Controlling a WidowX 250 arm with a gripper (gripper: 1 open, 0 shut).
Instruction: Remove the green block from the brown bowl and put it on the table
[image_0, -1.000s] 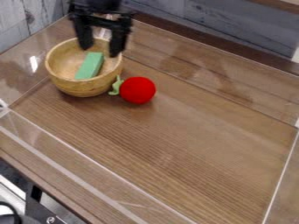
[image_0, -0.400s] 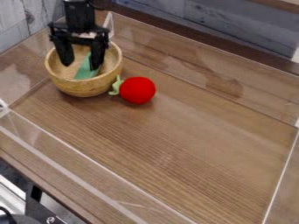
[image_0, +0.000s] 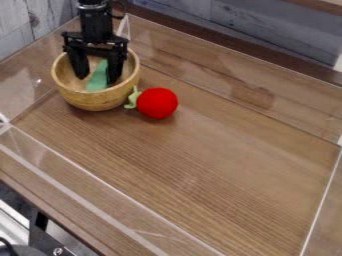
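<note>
The brown bowl (image_0: 71, 96) stands at the far left of the table (image_0: 201, 160). The green block (image_0: 98, 78) lies inside it, leaning against the inner wall. My black gripper (image_0: 99, 72) reaches down into the bowl from above, open, with one finger on each side of the block. The fingertips sit low beside the block, and I cannot tell whether they touch it.
A red ball (image_0: 158, 102) with a small green bit (image_0: 131, 99) lies just right of the bowl. Clear plastic walls (image_0: 160, 215) run along the table's edges. A grey plank wall stands behind.
The gripper has moved left from behind the bowl's right rim and come down into the bowl, straddling the green block. It stays open.
</note>
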